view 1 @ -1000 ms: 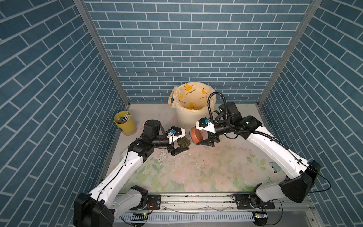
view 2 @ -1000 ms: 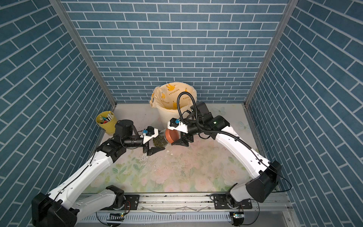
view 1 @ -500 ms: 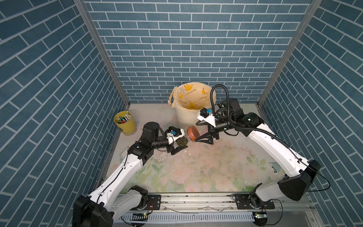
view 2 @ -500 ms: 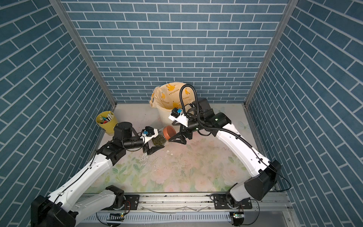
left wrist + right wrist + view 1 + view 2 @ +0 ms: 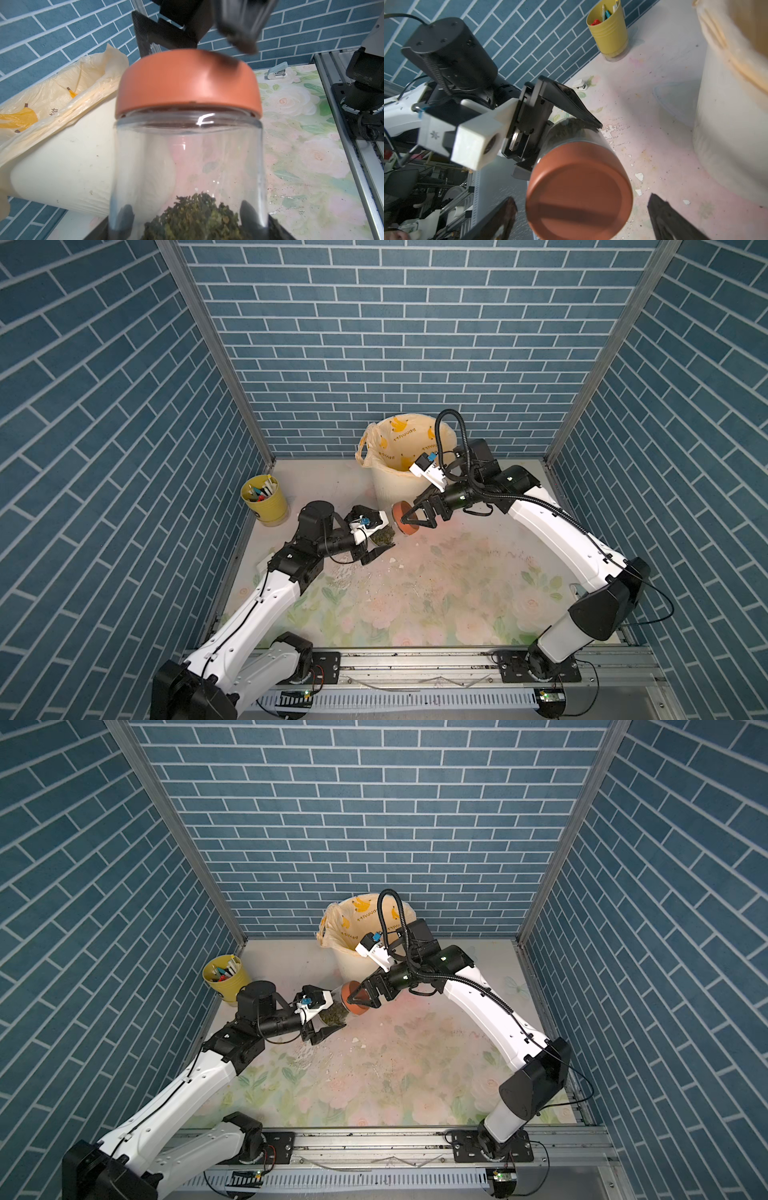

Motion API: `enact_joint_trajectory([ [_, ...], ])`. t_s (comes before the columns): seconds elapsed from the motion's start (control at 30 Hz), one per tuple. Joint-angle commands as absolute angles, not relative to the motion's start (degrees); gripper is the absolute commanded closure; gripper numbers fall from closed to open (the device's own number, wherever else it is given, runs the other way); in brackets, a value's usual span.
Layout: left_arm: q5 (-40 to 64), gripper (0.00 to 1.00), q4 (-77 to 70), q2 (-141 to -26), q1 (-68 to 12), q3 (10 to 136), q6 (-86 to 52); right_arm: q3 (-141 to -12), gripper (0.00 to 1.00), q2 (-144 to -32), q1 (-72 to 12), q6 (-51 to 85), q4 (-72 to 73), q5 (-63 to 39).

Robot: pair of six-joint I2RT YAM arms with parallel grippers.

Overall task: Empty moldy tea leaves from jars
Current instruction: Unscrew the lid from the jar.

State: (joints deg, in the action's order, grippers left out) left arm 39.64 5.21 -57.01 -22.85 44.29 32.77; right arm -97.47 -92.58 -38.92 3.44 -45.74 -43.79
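Observation:
The jar [image 5: 384, 532] [image 5: 332, 1012] is clear glass and lies tilted above the mat, with my left gripper [image 5: 380, 536] [image 5: 329, 1016] [image 5: 187, 216] shut on its body. Dark olive tea leaves [image 5: 197, 216] [image 5: 571, 126] are heaped at its base end. Its reddish-brown lid [image 5: 405, 523] [image 5: 353, 1001] [image 5: 187, 83] [image 5: 579, 191] is on and faces my right gripper [image 5: 406, 517] [image 5: 356, 997] [image 5: 583, 218]. That gripper is open, one finger on each side of the lid, with a gap to each.
The cream bin with a banana-print liner [image 5: 395, 477] [image 5: 353, 965] stands just behind the jar. A yellow pen cup [image 5: 264, 499] [image 5: 224, 977] sits at the back left. White crumbs [image 5: 345, 572] litter the floral mat. A small stapler [image 5: 277, 70] lies near the right rail.
My right gripper's jaws have spread wider around the lid, and that wrist has risen and rolled. The left gripper has kept its hold and shifted the jar slightly left.

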Motion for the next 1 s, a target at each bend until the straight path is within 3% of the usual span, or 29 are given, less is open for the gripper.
enact_joint_trajectory([
  [0.0,40.16,1.00,0.17,-55.36,-22.78,44.52,32.26,-94.54,0.01,-91.72,-38.78,9.94,-43.31,-45.06],
  [0.27,40.43,1.00,0.53,-55.81,-22.83,44.65,32.38,-91.71,0.01,-91.60,-39.49,12.50,-38.32,-49.56],
  [0.67,40.52,1.00,1.40,-55.97,-22.86,44.83,32.63,-94.78,0.04,-93.58,-39.76,11.59,-40.25,-45.69],
  [0.83,40.61,1.00,1.65,-55.98,-22.85,44.92,32.70,-96.57,0.14,-94.37,-41.11,8.25,-44.20,-41.55],
  [0.97,40.61,1.00,1.92,-55.94,-22.91,45.06,32.71,-97.79,0.35,-95.42,-42.18,5.60,-47.25,-37.54],
])
